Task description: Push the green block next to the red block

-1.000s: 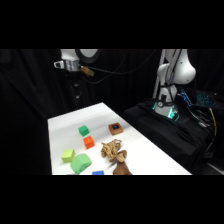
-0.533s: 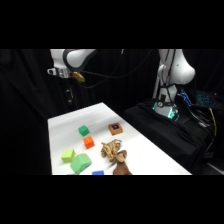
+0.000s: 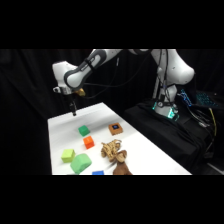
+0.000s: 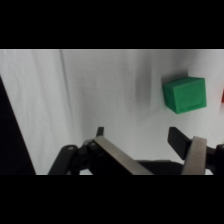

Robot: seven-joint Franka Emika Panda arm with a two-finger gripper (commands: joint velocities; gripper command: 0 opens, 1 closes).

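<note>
The small green block (image 3: 84, 130) sits on the white table (image 3: 145, 155) toward its far end. The red block (image 3: 89, 142) lies just in front of it with a small gap between them. My gripper (image 3: 74, 111) hangs low over the table's far left corner, behind the green block and apart from it. In the wrist view the green block (image 4: 184, 93) lies at the upper right, beyond my open gripper (image 4: 137, 136), whose fingers hold nothing. A sliver of the red block (image 4: 221, 95) shows at the right edge.
A brown block with a blue top (image 3: 115, 129) stands right of the green block. A yellow-green cube (image 3: 68, 155), a larger light green block (image 3: 81, 163) and a blue piece (image 3: 98, 173) lie near the front left. A wooden tangle (image 3: 114, 152) lies at the front middle.
The gripper has come down toward the table's far left corner, behind the green block. The blocks have not moved.
</note>
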